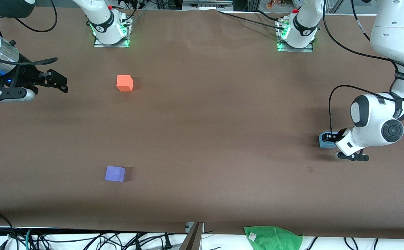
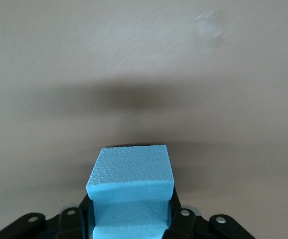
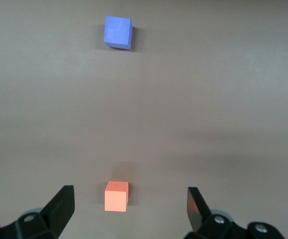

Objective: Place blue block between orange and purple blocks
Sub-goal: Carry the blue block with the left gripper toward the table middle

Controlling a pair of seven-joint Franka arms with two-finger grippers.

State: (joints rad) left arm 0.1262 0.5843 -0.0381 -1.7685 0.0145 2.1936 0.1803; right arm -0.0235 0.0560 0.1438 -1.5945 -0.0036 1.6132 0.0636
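Left gripper (image 2: 130, 211) pinches pebbly foam blue block (image 2: 131, 172); right gripper (image 3: 129, 204) waits.

The left gripper (image 1: 329, 137) is low and apparently clamped, while the right gripper (image 1: 64, 85) waits, fingers spread.

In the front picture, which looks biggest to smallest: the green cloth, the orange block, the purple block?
1. Green cloth, clearly biggest.
2. Purple block and orange block look about alike; the purple one lies nearer the camera, so I won't rank them.
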